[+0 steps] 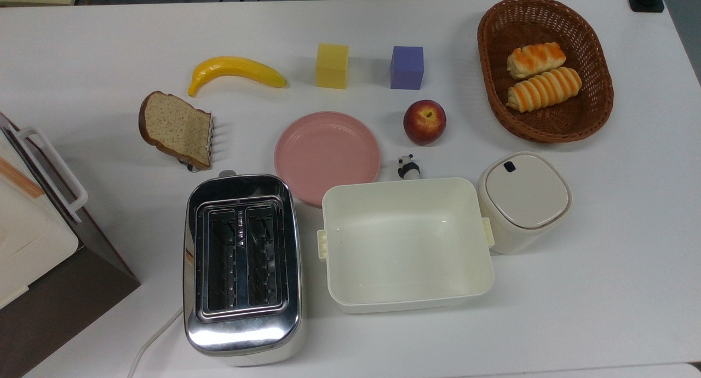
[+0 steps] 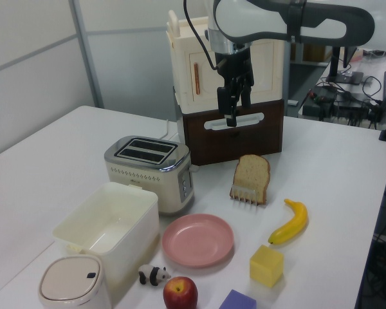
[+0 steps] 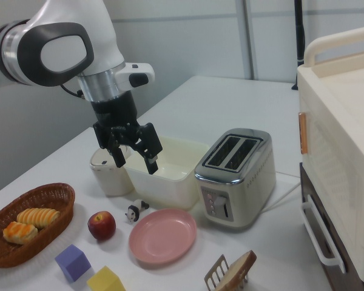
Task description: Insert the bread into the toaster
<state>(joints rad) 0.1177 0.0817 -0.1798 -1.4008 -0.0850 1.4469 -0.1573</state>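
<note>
While I hang mid-air: my gripper (image 3: pixel 134 159) sits left-centre in the right view, fingers apart, empty.
bread (image 1: pixel 175 128): propped on a small rack, left-centre in the top view.
toaster (image 1: pixel 241 267): lower-left in the top view, slots empty.

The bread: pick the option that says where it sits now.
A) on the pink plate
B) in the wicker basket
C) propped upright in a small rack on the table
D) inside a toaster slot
C. The bread stands propped in a small rack on the table, apart from the toaster, whose two slots are empty, while the open gripper hangs above the table with nothing in it.
</note>
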